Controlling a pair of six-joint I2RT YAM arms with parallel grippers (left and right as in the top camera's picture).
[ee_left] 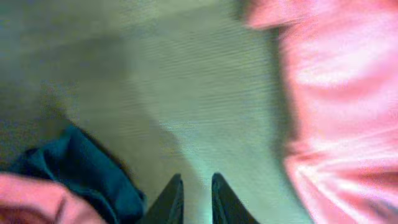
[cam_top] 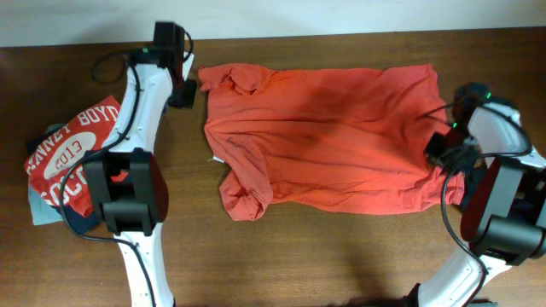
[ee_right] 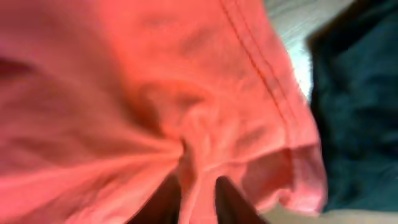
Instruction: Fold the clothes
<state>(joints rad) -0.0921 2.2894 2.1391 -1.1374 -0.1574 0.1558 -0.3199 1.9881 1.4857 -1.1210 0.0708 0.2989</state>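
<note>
An orange-red short-sleeved fabric shirt (cam_top: 328, 141) lies spread on the brown wooden table (cam_top: 341, 256). The right gripper (ee_right: 198, 199) opens just above its hem. The left gripper (ee_left: 194, 202) hovers beside its collar, barely parted and empty.

The left arm (cam_top: 141, 94) crosses the red printed tee (cam_top: 72, 141), hiding part of its lettering. Only an edge of the pale grey-blue piece (cam_top: 41, 209) shows beneath. The 2 wrist views are blurred, the orange shirt (ee_right: 112, 81) a smear; the left hand (ee_left: 194, 182) and right hand (ee_right: 198, 182) are cut off at the bottom edge.
</note>
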